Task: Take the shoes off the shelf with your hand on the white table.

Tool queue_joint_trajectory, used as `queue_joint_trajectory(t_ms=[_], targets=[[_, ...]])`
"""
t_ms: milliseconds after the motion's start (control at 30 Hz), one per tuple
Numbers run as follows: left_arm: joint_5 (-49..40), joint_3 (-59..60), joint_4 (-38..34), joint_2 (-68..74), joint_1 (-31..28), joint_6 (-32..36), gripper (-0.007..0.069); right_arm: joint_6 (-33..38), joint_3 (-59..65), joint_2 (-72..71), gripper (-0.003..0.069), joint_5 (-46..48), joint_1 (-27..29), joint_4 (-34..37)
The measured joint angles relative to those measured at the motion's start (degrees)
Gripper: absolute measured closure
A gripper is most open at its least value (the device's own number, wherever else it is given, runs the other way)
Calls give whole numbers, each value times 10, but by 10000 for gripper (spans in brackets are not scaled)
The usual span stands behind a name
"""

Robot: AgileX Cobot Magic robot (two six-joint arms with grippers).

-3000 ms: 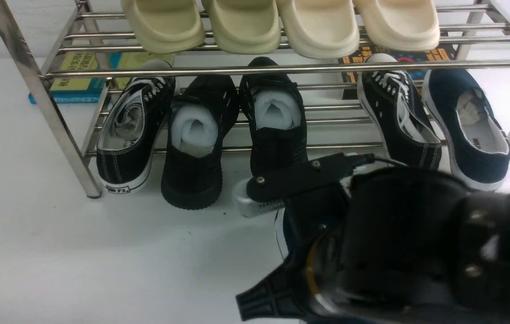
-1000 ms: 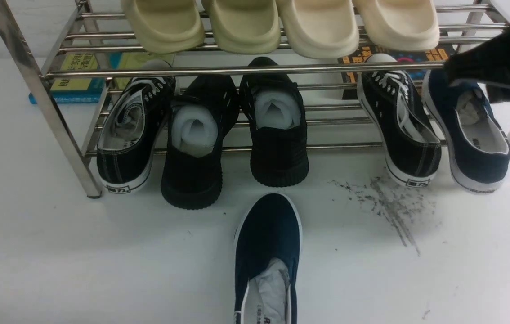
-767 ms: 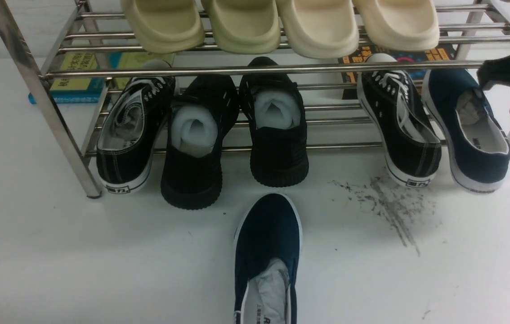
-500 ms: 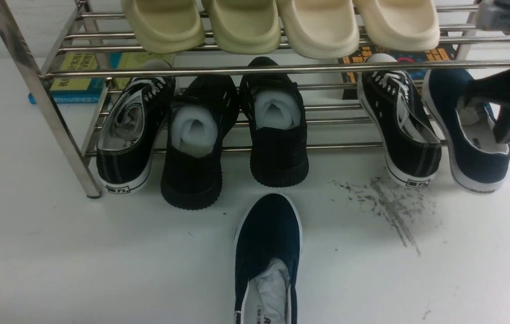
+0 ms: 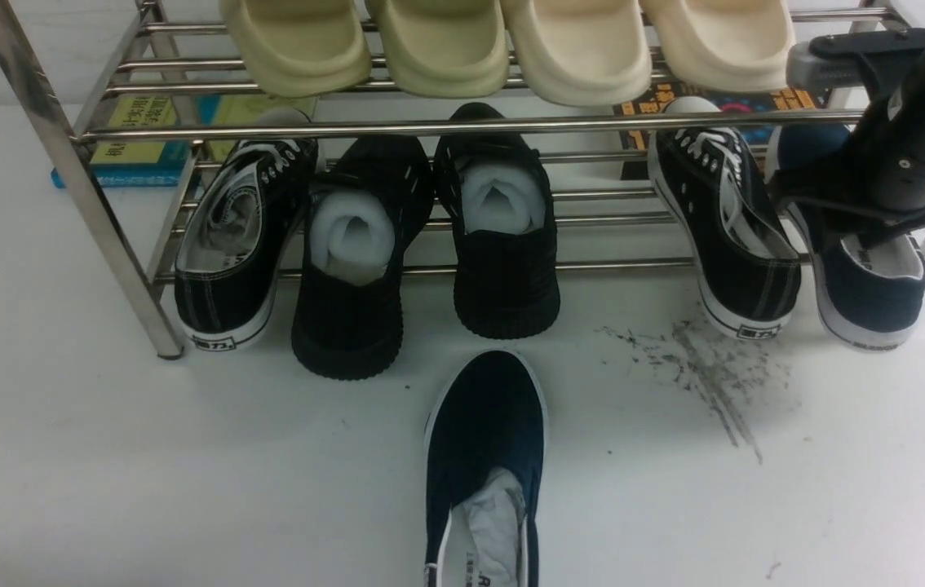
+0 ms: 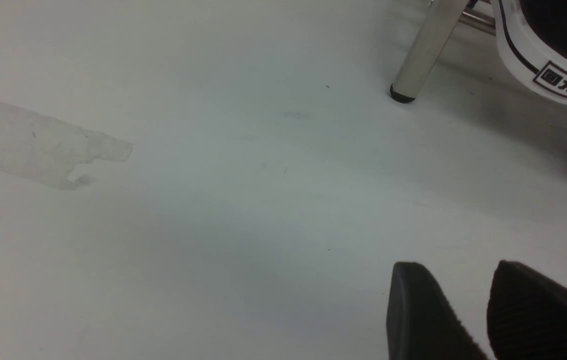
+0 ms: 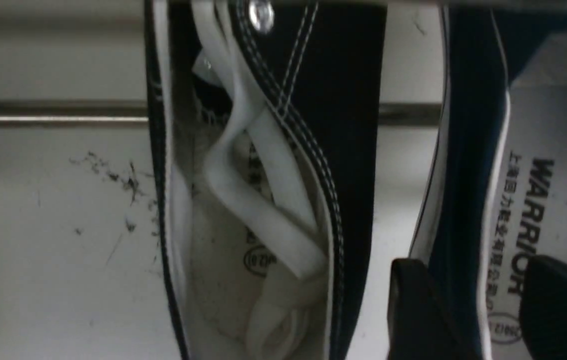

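One navy-blue slip-on shoe (image 5: 485, 456) lies on the white table (image 5: 144, 456) at the front centre, toe toward the shelf (image 5: 462, 126). The other navy shoe (image 5: 870, 302) rests on the lower tier at the far right, heel toward me. My right gripper (image 5: 862, 224) reaches down into it. In the right wrist view the gripper (image 7: 471, 270) is open and straddles the shoe's side wall (image 7: 468, 165), one finger outside, one over the "WARRIOR" insole. My left gripper (image 6: 456, 270) is open and empty, low over bare table.
A black lace-up sneaker (image 5: 736, 220) sits right beside the navy shoe. Two all-black shoes (image 5: 356, 261) and another lace-up (image 5: 238, 244) fill the lower tier. Cream slippers (image 5: 511, 41) lie on the top tier. Black scuff streaks (image 5: 707, 371) mark the table. A shelf leg (image 6: 421, 55) stands near my left gripper.
My right arm left the first navy shoe on the table, swung to the far right of the shelf and came down into the second navy shoe.
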State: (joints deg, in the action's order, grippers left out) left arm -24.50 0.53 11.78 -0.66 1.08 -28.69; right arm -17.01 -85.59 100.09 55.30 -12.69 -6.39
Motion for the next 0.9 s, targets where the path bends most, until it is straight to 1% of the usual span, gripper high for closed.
queue_joint_trajectory(t_ms=[167, 333, 400, 433, 467, 500, 533, 567, 600, 633, 733, 767, 867, 900], targets=[[0, 0, 0, 0, 0, 0, 382, 0, 0, 15, 350, -20, 0, -16], [0, 0, 0, 0, 0, 0, 382, 0, 0, 43, 389, -23, 0, -44], [0, 0, 0, 0, 0, 0, 382, -3, 0, 49, 417, -29, 0, -47], [0, 0, 0, 0, 0, 0, 382, -3, 0, 49, 417, -29, 0, -47], [0, 0, 0, 0, 0, 0, 382, -3, 0, 49, 463, -31, 0, -48], [0, 0, 0, 0, 0, 0, 382, -3, 0, 49, 463, -31, 0, -48], [0, 0, 0, 0, 0, 0, 382, -4, -1, 50, 526, -30, 0, -48], [0, 0, 0, 0, 0, 0, 382, -4, -1, 50, 526, -30, 0, -48], [0, 0, 0, 0, 0, 0, 382, -4, -6, 50, 589, -22, 0, -47], [0, 0, 0, 0, 0, 0, 382, -4, -10, 50, 628, -12, 0, -47], [0, 0, 0, 0, 0, 0, 382, -4, -19, 47, 631, 13, 0, -47], [0, 0, 0, 0, 0, 0, 382, -4, -27, 40, 631, 43, 0, -45], [0, 0, 0, 0, 0, 0, 382, -4, -33, 20, 631, 75, 0, -41], [0, 0, 0, 0, 0, 0, 382, -4, -34, 4, 631, 102, 0, -35]])
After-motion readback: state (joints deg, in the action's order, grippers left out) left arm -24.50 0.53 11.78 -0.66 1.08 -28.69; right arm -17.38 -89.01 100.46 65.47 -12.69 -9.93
